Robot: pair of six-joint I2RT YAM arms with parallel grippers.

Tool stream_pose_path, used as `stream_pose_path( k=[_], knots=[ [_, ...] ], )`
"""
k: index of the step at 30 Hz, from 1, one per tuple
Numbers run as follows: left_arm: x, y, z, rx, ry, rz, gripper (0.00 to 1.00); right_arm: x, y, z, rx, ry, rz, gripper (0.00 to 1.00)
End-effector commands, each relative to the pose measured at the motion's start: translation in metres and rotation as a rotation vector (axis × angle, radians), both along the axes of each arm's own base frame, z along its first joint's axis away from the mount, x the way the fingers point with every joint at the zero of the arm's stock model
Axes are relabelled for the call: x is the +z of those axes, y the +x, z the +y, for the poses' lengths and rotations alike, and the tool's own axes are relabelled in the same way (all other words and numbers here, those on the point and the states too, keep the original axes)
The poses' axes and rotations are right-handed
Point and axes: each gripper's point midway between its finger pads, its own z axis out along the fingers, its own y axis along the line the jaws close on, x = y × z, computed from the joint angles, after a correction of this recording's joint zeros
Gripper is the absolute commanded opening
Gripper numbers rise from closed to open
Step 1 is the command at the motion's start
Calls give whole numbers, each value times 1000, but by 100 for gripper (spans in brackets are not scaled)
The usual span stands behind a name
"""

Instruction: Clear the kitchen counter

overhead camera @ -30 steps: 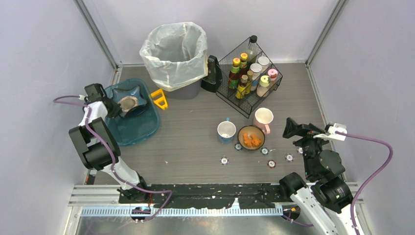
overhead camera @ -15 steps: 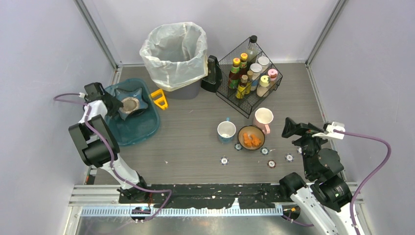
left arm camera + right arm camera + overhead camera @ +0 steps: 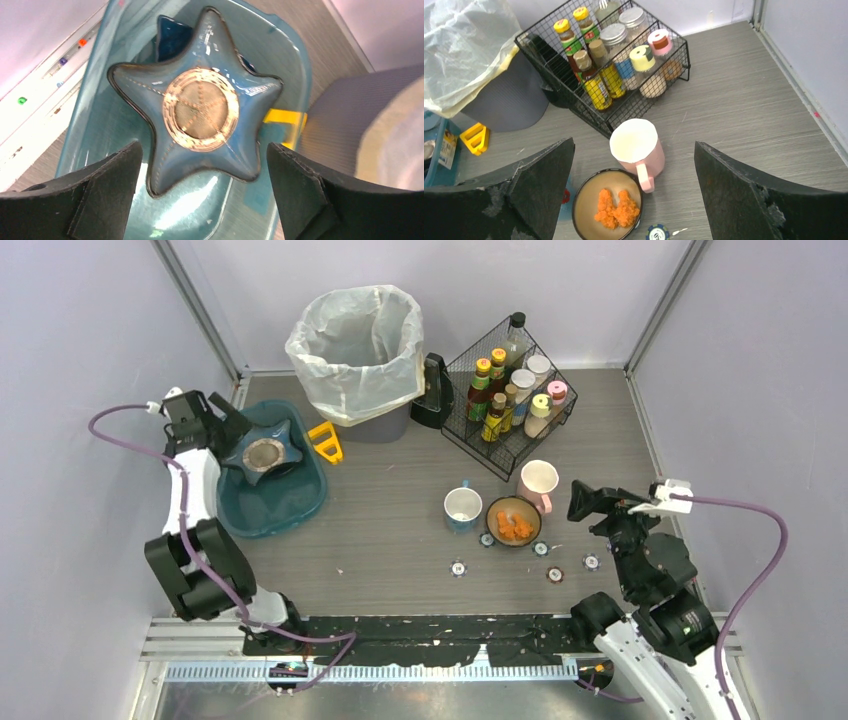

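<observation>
2 grippers, both spread wide and holding nothing: the left gripper hangs over the star-shaped dish that lies in the teal tub, its fingers clear of the dish on either side. The right gripper hovers above the pink mug and the bowl of orange food. 1 kitchen counter, dark grey wood-grain, fills the enclosure floor and carries the tub at left, a lined bin and a black wire rack at the back, and a blue cup and several small round discs near the bowl.
</observation>
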Motion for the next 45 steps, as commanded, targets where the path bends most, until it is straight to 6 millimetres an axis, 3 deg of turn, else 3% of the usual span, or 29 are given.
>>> stream_pose_path(
  k=[1,6,12,15,21,29,32,39,45],
  knots=[
    [50,-14,-24,-36,89,-50,99,8,6,17,63,15,58,95],
    [83,-43,-69,-124,174,-99,99,-17,14,35,120,-9,235,95],
    [111,-78,-130,-334,286,-176,100,-72,27,52,139,-38,462,95],
    [114,-95,-166,-477,316,-204,99,-99,32,52,105,-44,547,99],
    [99,-128,-215,-691,341,-229,100,-139,40,58,93,5,644,81],
    [65,-165,-219,-792,358,-238,100,-172,48,54,47,107,690,52],
    [56,-170,-213,-747,357,-277,100,-183,47,59,64,123,717,49],
    [63,-175,-208,-681,343,-390,99,-206,50,61,52,150,766,40],
    [59,-174,-225,-743,266,-366,100,-223,48,60,47,156,786,31]
  ],
)
